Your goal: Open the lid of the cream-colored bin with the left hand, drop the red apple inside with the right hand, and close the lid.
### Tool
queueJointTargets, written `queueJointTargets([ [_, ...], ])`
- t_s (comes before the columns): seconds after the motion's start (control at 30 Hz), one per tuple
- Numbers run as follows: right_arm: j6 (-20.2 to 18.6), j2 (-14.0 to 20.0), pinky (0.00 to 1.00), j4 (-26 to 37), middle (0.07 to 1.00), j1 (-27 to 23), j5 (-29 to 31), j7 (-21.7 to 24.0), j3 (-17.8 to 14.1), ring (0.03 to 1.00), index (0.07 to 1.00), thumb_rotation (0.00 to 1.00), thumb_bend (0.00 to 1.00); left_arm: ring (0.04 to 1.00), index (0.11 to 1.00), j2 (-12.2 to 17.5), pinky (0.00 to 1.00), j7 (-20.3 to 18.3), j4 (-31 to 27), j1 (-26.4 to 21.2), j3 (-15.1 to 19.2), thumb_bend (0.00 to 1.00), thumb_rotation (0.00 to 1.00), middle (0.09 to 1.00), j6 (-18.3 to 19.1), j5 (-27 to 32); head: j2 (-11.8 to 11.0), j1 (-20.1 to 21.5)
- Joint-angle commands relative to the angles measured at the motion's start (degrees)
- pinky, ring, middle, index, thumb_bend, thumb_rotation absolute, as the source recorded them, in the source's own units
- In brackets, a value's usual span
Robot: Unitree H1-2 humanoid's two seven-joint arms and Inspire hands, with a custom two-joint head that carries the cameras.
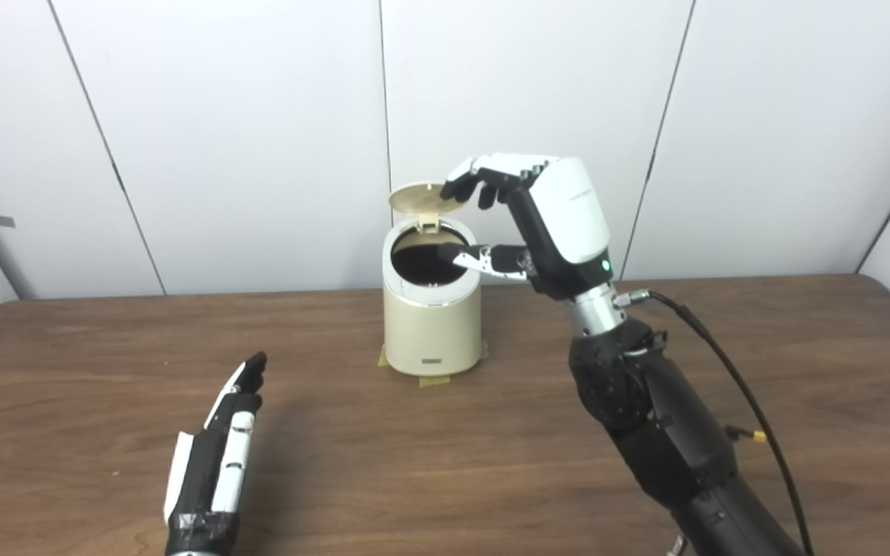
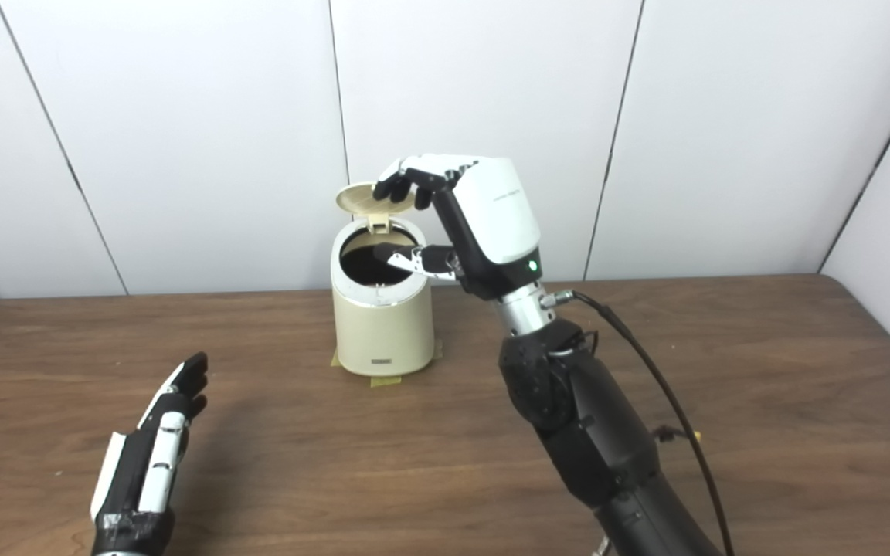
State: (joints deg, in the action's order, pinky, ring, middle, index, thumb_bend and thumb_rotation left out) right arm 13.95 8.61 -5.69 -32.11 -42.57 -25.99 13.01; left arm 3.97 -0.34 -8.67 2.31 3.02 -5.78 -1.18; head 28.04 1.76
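Cream-colored bin (image 1: 432, 324) stands mid-surface on tape patches (image 1: 433, 379), a smooth glossy cylinder with a dark round mouth; its round lid (image 1: 419, 198) is hinged up at the back; red apple not visible, we judge it already dropped inside; right robot hand (image 1: 526, 216) hovers over the mouth, fingers (image 1: 470, 184) touching the lid edge, grasping nothing; left robot hand (image 1: 221, 448) is held upright and open above the wood-grain surface (image 1: 800, 371), well apart; closing step is in hand; next we need a light downward push on the lid.
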Motion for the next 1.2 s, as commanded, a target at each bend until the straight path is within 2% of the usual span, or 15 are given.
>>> queueJointTargets([
  [0.0, 0.19, -0.57, 0.3, 3.36, 0.478, 1.67, 6.14, 2.58, -2.05, 0.376, 0.486, 0.0, 0.53, 0.97, 0.919, 0.25, 0.96, -0.09, -0.84, -1.38, 0.12, 0.31, 0.92, 0.954, -2.01, 0.65, -0.06, 0.05],
  [0.1, 0.12, -0.13, 0.33, 5.18, 0.483, 5.67, 9.48, 5.67, -3.29, 0.427, 0.493, 0.0, 0.52, 0.97, 0.919, 0.42, 0.96, -0.31, -0.77, -1.52, 0.24, 0.3, 0.92, 0.954, -1.98, 0.9, -0.13, -0.27],
  [0.17, -2.08, 0.51, 0.42, 6.91, 0.607, 9.51, 10.92, 9.01, -3.97, 0.559, 0.495, 0.13, 0.49, 0.973, 0.92, 0.61, 0.97, -0.46, -0.75, -1.73, 0.29, 0.31, 0.91, 0.956, -2.07, 0.88, -0.15, -0.41],
  [0.2, -2.37, 0.81, 0.49, 7.4, 0.665, 11.48, 11.91, 10.27, -4.28, 0.626, 0.621, 0.4, 0.37, 0.969, 0.917, 0.75, 0.97, -0.41, -0.78, -1.9, 0.25, 0.32, 0.9, 0.953, -2.13, 0.46, -0.24, -0.45],
  [0.27, -1.49, 1.19, 0.61, 7.52, 0.748, 14.96, 14.48, 11.84, -4.98, 0.732, 0.758, 0.67, 0.25, 0.963, 0.915, 1.13, 0.95, -0.12, -0.89, -2.45, 0.07, 0.33, 0.84, 0.948, -2.47, -1.07, -0.24, -0.45],
  [0.4, 2.28, 1.38, 0.67, 5.7, 0.81, 20.01, 19.04, 12.93, -6.09, 0.789, 0.804, 0.81, 0.2, 0.94, 0.896, 1.8, 0.92, 0.65, -1.41, -4.89, -0.07, 0.35, 0.74, 0.933, -2.07, -3.98, -0.51, -0.5],
  [0.53, 4.49, 0.9, 0.76, 4.17, 0.844, 22.67, 20.99, 12.56, -7.11, 0.835, 0.827, 0.91, 0.19, 0.942, 0.889, 2.62, 0.93, 0.18, -2.24, -8.49, 0.39, 0.4, 0.77, 0.922, -0.01, -3.4, -0.43, -0.57],
  [0.67, 3.11, 1.05, 0.83, 4.65, 0.883, 24.52, 20.4, 13.63, -7.28, 0.883, 0.871, 0.99, 0.16, 0.953, 0.892, 4.14, 0.95, 0.09, -3.16, -13.8, 0.75, 0.4, 0.8, 0.927, 0.6, -4.27, -0.48, -1.03],
  [0.73, 2.41, 0.73, 0.83, 4.95, 0.887, 25.1, 20.69, 13.87, -7.63, 0.886, 0.872, 0.98, 0.14, 0.94, 0.89, 4.99, 0.93, 0.13, -3.51, -17.09, 0.68, 0.43, 0.82, 0.918, 1.27, -5.42, -0.48, -1.03],
  [0.83, 0.83, -0.16, 0.72, 5.48, 0.823, 25.63, 17.41, 12.12, -8.41, 0.813, 0.814, 0.81, 0.09, 0.925, 0.887, 5.88, 0.91, 0.13, -4.54, -21.56, 0.1, 0.45, 0.88, 0.909, 3.44, -8.21, -0.41, -1.45],
  [0.87, -0.04, -0.44, 0.68, 5.62, 0.796, 25.79, 15.8, 11.45, -8.65, 0.781, 0.789, 0.69, 0.1, 0.926, 0.883, 6.07, 0.9, -0.02, -5.26, -23.24, -0.34, 0.45, 0.91, 0.905, 4.93, -9.58, -0.38, -1.51],
  [0.97, -1.33, -0.93, 0.63, 5.4, 0.772, 25.92, 12.83, 10.21, -9.1, 0.75, 0.757, 0.57, 0.14, 0.938, 0.89, 6.33, 0.92, -0.38, -7.06, -28.18, -2.26, 0.45, 0.95, 0.911, 9.28, -14.38, -0.32, -1.56],
  [1.03, -1.11, -1.05, 0.61, 4.96, 0.757, 25.88, 12.13, 9.7, -9.21, 0.735, 0.741, 0.42, 0.16, 0.932, 0.881, 6.38, 0.91, -0.12, -7.36, -31.11, -3.8, 0.47, 0.94, 0.903, 11.08, -18.64, -0.32, -1.49],
  [1.1, -1.06, -1.16, 0.61, 4.63, 0.757, 25.83, 12.16, 9.62, -9.29, 0.734, 0.74, 0.34, 0.16, 0.934, 0.878, 6.68, 0.91, -0.72, -7.72, -33.71, -5.64, 0.57, 0.97, 0.903, 14.22, -23.52, -0.27, -1.44],
  [1.17, -0.56, -1.21, 0.61, 4.17, 0.759, 25.74, 12.87, 9.77, -9.29, 0.736, 0.741, 0.31, 0.16, 0.967, 0.888, 7.09, 0.96, -2.27, -8.21, -35.86, -7.51, 0.66, 0.99, 0.921, 17.65, -27.34, -0.21, -1.36],
])
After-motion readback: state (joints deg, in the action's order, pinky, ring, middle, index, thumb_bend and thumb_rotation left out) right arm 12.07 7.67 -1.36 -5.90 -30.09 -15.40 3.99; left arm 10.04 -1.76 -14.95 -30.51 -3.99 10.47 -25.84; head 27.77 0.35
